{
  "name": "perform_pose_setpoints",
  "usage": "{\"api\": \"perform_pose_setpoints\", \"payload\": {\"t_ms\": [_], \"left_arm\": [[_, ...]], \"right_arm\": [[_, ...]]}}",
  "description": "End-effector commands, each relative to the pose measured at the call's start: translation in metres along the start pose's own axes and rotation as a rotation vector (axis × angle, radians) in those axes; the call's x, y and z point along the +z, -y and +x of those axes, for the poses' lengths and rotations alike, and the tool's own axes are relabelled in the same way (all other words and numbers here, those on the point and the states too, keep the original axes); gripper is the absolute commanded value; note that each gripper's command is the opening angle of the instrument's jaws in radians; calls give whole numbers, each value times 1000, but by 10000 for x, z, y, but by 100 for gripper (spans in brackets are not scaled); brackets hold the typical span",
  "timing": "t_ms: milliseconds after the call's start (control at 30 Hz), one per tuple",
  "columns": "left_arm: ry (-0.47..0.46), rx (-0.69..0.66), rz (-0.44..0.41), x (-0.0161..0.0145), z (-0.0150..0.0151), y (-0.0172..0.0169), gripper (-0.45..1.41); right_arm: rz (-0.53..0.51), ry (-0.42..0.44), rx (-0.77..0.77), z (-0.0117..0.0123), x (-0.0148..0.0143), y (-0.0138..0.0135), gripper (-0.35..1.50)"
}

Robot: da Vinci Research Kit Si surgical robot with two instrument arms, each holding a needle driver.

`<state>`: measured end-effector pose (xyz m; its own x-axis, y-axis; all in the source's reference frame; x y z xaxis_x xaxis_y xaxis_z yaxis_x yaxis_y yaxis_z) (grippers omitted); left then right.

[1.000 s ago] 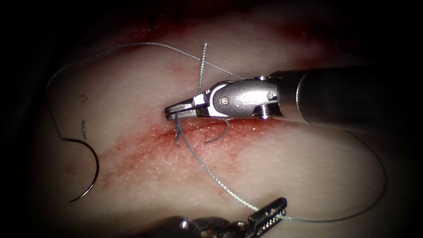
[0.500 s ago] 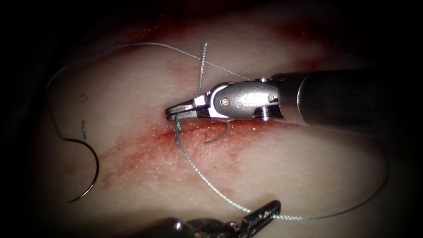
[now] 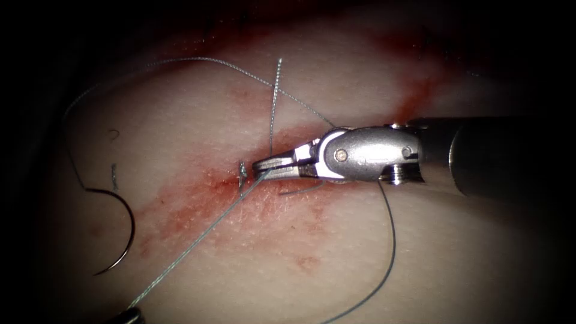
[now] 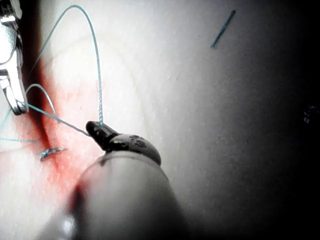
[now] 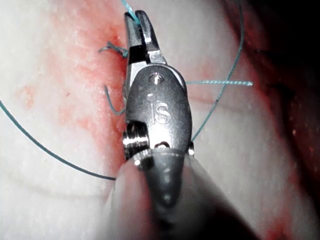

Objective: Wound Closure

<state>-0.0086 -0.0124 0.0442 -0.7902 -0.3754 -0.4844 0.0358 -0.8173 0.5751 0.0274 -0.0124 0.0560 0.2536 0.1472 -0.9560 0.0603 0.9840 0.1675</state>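
- Endoscope view: gripping the thread (image 3: 192,249) with the right tool (image 3: 267,165), jaws pinched closed on it right at the cut (image 3: 216,180), where a small knot-like bunch of thread is sitting in the red fluid (image 3: 180,210).
- Reaching in from the picture's right, shaft close to level, wrist in line with it, tips lying low over the tissue (image 3: 420,252).
- Holding the same thread at the lower edge with the left tool (image 3: 128,313); running straight and taut from there up to the cut.
- Resting free on the tissue well left of the cut, the needle (image 3: 132,231), held by neither tool and not in the tissue.
- Left wrist view: clamping the thread in closed jaws, tool pointing toward the cut, one strand stretching tight to the right tool's tips, another arching away slack; lying loose farther off, a cut end of thread (image 4: 222,29).
- Right wrist view: biting the thread at the very tips, jaws closed, directly above the cut.
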Motion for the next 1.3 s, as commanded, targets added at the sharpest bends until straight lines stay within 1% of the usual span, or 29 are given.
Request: {"api": "perform_pose_setpoints", "payload": {"t_ms": [33,67,100,133,233,333,400,433,467,500,533,567,633,667,867,967,1033,1067,1100,1133,1167,1200,1300], "left_arm": [[15,-3,-6,5,-6,-6,-45],[29,-3,-7,4,-15,-5,-45],[29,-3,-7,4,-15,-5,-45],[57,-2,-7,7,-35,-5,-45],[68,2,-4,18,-58,-10,-45],[83,13,-11,35,-69,-20,-45],[81,14,-21,49,-68,-31,-45],[77,16,-24,53,-65,-34,-45],[62,22,-34,60,-57,-40,-45],[58,23,-35,62,-54,-42,-45],[54,23,-37,64,-51,-44,-45],[47,23,-36,66,-48,-45,-45],[42,23,-39,68,-44,-46,-45],[39,23,-39,68,-43,-47,-45],[38,23,-43,70,-41,-48,-45],[35,21,-43,72,-40,-49,-45],[41,20,-43,75,-38,-48,-45],[41,20,-43,75,-38,-48,-45],[41,13,-45,77,-36,-48,-45],[41,12,-45,79,-35,-47,-45],[40,10,-46,80,-35,-47,-45],[38,14,-47,82,-34,-45,-45],[31,15,-51,88,-32,-40,-45]], "right_arm": [[7,-4,-1,-2,10,7,-35],[7,-4,-2,0,10,10,-35],[7,-4,-2,0,10,10,-35],[9,-5,-1,2,9,14,-35],[12,-7,0,6,7,19,-35],[12,-7,4,9,6,18,-35],[3,-23,9,9,5,13,-35],[-1,-28,10,9,4,12,-11],[-4,-29,12,7,4,8,41],[-5,-29,12,7,3,7,59],[-7,-28,14,6,2,4,83],[-8,-27,15,6,1,2,100],[-19,-22,26,7,-2,-2,123],[-23,-23,34,7,-4,-4,130],[-52,-51,72,19,-25,-20,145],[-64,-66,90,25,-37,-31,145],[-70,-79,100,28,-43,-38,138],[-70,-79,100,28,-43,-38,138],[-94,-113,111,29,-50,-46,101],[-107,-128,114,27,-51,-49,54],[-121,-137,114,24,-52,-52,-11],[-125,-138,111,20,-49,-55,-35],[-121,-135,105,5,-35,-61,-35]]}}
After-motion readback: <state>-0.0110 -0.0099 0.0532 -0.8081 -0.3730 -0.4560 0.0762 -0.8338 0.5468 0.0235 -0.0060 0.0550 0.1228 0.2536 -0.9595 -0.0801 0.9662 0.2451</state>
